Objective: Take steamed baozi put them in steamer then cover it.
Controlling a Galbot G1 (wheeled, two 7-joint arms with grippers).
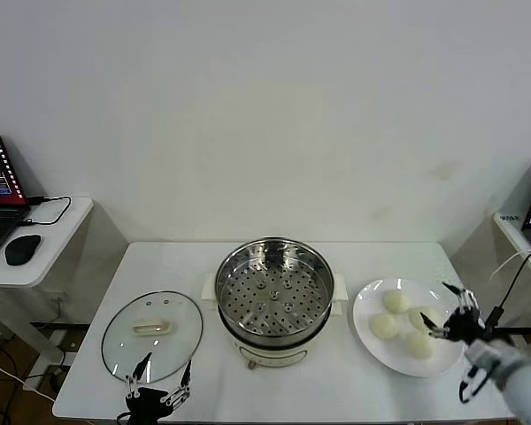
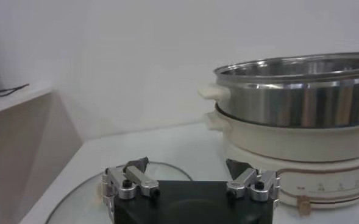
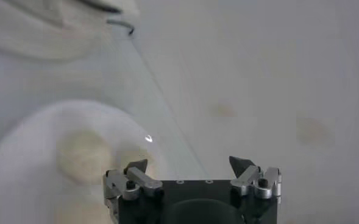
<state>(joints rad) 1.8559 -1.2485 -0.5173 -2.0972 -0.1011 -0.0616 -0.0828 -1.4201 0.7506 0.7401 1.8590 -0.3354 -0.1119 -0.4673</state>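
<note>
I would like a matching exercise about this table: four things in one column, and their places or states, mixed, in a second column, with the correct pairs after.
Things:
1. steamed baozi
2. glass lid
3. steamer
4. right tool

Places or states:
A. flat on the table, left of the steamer
B. open, at the plate's right edge
C. on the white plate
D. uncovered, perforated tray empty

Pairs: 1-C, 2-A, 3-D, 4-B
</note>
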